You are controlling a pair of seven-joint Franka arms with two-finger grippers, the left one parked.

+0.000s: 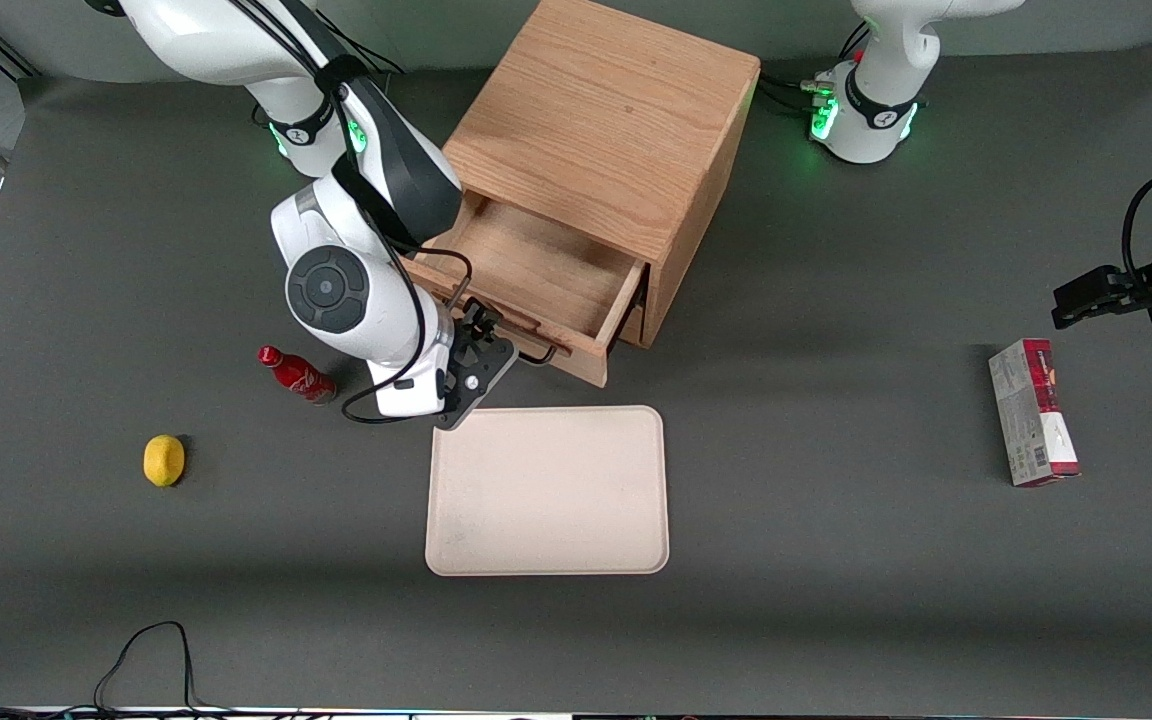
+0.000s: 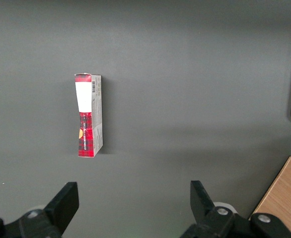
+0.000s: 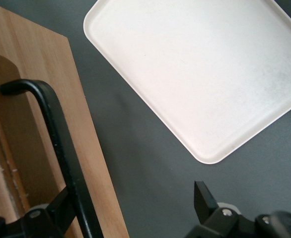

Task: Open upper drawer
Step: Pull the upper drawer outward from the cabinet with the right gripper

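The oak cabinet (image 1: 601,130) stands at the middle of the table. Its upper drawer (image 1: 546,270) is pulled well out and its boxy wooden inside shows empty. The drawer's thin black bar handle (image 1: 539,356) runs along the light wood front (image 3: 86,148), which faces the front camera. In the right wrist view the handle (image 3: 56,134) passes close by one finger (image 3: 61,203). My right gripper (image 1: 481,340) is at the handle end of the drawer front, well above the table. It is open, its fingers wide apart (image 3: 133,193) and holding nothing. The lower drawer is hidden under the upper one.
A beige tray (image 1: 546,490) lies on the table just nearer the front camera than the drawer; it also shows in the right wrist view (image 3: 200,74). A red bottle (image 1: 296,373) and a lemon (image 1: 164,460) lie toward the working arm's end. A red-and-grey box (image 1: 1031,412) lies toward the parked arm's end.
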